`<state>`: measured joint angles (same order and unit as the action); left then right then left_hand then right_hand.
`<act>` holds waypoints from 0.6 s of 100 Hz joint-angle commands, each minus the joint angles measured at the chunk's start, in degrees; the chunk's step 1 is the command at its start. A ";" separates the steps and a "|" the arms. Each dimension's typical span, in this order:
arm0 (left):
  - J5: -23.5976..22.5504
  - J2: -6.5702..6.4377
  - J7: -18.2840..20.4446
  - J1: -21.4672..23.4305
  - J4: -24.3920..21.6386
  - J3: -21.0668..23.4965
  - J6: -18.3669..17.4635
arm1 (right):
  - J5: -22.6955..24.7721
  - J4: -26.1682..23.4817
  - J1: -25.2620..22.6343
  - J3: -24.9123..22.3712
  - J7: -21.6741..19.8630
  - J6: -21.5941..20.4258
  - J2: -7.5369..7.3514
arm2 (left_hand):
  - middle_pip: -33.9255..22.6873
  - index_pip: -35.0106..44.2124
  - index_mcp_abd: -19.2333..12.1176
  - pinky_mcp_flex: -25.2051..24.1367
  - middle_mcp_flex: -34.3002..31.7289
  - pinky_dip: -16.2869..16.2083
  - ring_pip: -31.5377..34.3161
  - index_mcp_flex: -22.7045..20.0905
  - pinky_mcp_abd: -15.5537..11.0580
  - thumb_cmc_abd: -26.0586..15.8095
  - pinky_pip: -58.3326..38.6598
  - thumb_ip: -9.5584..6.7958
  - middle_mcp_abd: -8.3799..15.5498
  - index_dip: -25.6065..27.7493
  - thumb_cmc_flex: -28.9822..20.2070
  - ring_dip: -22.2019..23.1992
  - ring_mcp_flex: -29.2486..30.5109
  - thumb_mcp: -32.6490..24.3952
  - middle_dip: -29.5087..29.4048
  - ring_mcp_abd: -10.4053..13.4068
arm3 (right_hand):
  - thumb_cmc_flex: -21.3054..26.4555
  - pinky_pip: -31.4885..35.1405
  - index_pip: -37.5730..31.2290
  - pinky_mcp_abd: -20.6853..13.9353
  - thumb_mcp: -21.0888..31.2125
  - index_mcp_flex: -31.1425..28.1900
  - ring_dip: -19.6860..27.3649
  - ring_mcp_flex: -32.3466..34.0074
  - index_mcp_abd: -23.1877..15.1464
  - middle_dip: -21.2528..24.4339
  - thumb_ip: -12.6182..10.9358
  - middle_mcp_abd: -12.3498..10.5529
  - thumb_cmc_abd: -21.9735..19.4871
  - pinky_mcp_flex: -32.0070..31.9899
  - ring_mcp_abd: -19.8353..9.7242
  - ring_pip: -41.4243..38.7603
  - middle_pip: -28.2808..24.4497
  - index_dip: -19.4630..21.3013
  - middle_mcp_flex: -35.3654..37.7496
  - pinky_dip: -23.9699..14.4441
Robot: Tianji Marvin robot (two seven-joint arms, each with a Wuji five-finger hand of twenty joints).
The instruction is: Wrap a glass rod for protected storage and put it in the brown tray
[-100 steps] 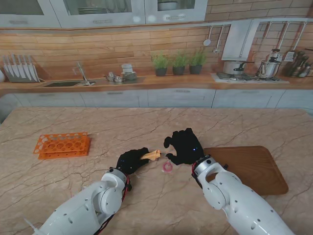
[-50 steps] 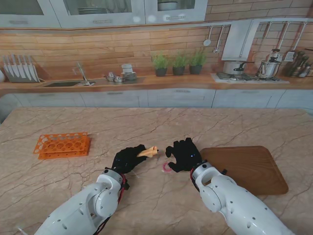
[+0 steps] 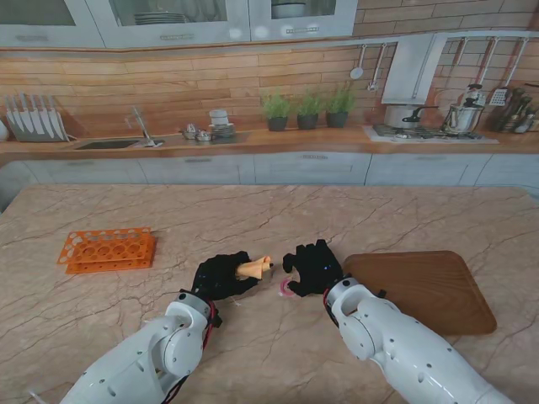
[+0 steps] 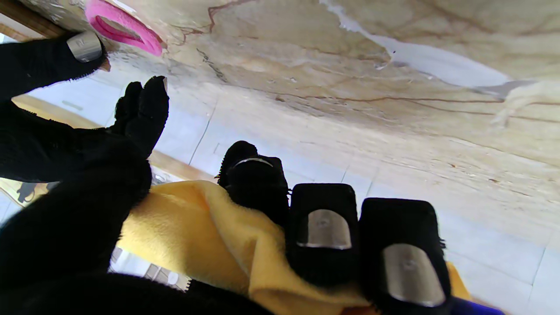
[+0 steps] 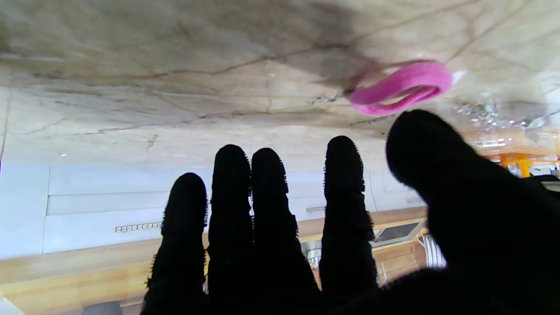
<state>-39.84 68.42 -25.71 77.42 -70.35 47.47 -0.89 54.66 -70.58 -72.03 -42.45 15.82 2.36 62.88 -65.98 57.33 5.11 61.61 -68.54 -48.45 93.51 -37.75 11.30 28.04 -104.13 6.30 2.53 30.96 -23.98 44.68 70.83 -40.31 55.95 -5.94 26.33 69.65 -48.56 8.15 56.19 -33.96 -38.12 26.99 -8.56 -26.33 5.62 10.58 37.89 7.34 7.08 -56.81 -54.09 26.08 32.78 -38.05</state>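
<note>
From the stand, the left hand [image 3: 221, 275] grips a yellow cloth roll [image 3: 253, 268], presumably wrapped round the glass rod, which I can't see. Over the last second the right hand [image 3: 312, 267] has come down beside it, near the pink band [image 3: 288, 288] on the bench [image 3: 253, 210]. The brown tray [image 3: 429, 286] sits apart to the right, nothing in it.

The left wrist shows fingers [image 4: 323, 227] curled over the cloth.

The right wrist shows fingers [image 5: 267, 205] spread, holding nothing, just short of the band [image 5: 400, 87]; securing the wrap looks next.
</note>
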 commanded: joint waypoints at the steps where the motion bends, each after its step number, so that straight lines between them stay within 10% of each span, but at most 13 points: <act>1: -0.18 -0.08 0.45 0.01 0.07 -0.13 -0.44 | 0.08 0.32 0.11 0.61 -0.25 -0.15 0.15 | -3.23 -1.69 0.77 2.20 -1.24 -2.04 5.62 -0.36 -7.29 2.84 -15.85 -0.21 2.23 0.99 4.07 0.59 2.03 -0.05 1.38 1.68 | -0.77 1.12 0.60 0.54 -0.16 1.86 0.78 0.51 0.79 0.18 -1.71 0.59 2.34 -0.22 -0.43 0.63 0.34 0.65 -1.53 -0.80; 60: -1.03 -0.67 2.05 -0.78 0.53 -0.64 -1.80 | -2.31 4.26 2.36 3.20 2.37 -0.19 1.29 | -1.51 -5.67 -0.35 2.27 2.65 -0.66 5.23 0.56 -9.42 1.84 -15.85 1.59 0.72 -0.55 12.21 1.65 1.98 12.43 3.06 1.64 | -3.82 1.13 0.00 -0.15 -0.24 2.62 0.77 0.62 0.04 0.08 -1.63 0.30 -5.56 0.14 -1.10 0.26 -0.60 1.45 -1.97 -0.83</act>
<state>-40.86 67.83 -24.03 76.50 -69.82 46.82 -2.16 52.42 -66.49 -69.91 -39.59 18.11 2.28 63.74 -66.50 53.35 5.43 62.00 -67.13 -49.20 94.04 -37.67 9.01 29.19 -104.16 6.50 3.19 30.86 -14.23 45.24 71.30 -28.78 57.95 -4.04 23.54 69.65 -48.22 8.15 56.25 -32.64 -37.67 26.99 -8.52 -26.33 4.41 10.58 34.15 7.35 6.87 -56.79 -54.09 27.82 32.14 -38.05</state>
